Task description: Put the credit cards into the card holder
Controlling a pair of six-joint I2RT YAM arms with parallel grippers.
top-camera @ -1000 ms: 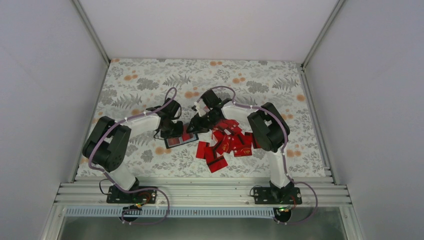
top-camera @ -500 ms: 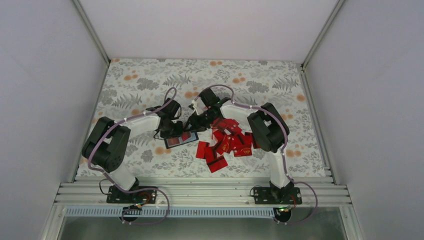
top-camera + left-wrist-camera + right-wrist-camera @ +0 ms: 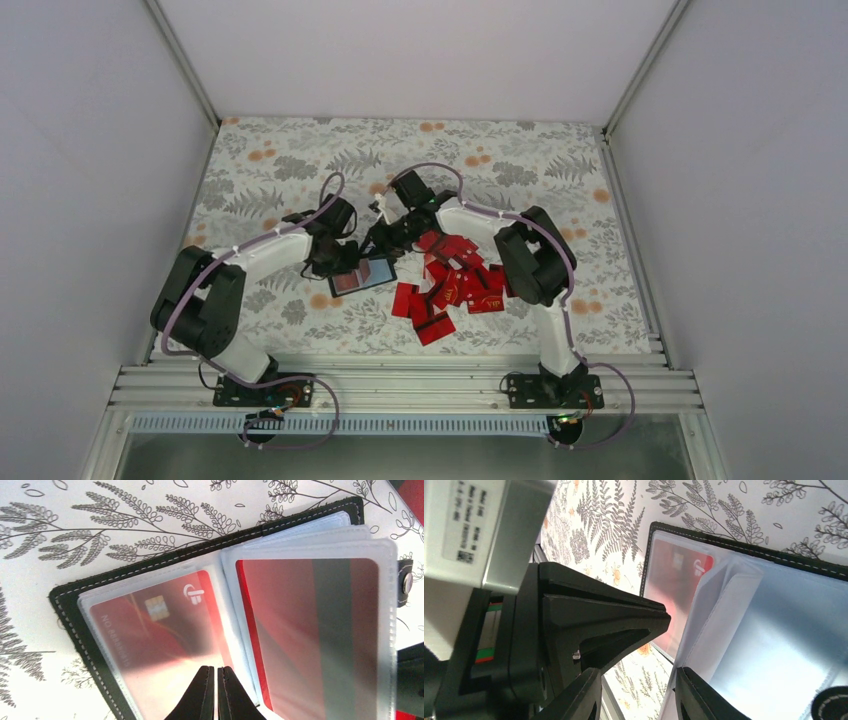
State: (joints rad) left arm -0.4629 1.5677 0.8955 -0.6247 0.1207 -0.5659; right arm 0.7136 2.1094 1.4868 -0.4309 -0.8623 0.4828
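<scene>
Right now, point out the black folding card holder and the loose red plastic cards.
black folding card holder (image 3: 65,594): left wrist view, stitched black corner.
loose red plastic cards (image 3: 455,285): top external view, middle of pile.

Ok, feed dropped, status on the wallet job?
Left pincer shut, tips on open wallet. Right pincer open at its sleeves. Two cards sleeved, red pile waiting. Nothing blocking.
</scene>
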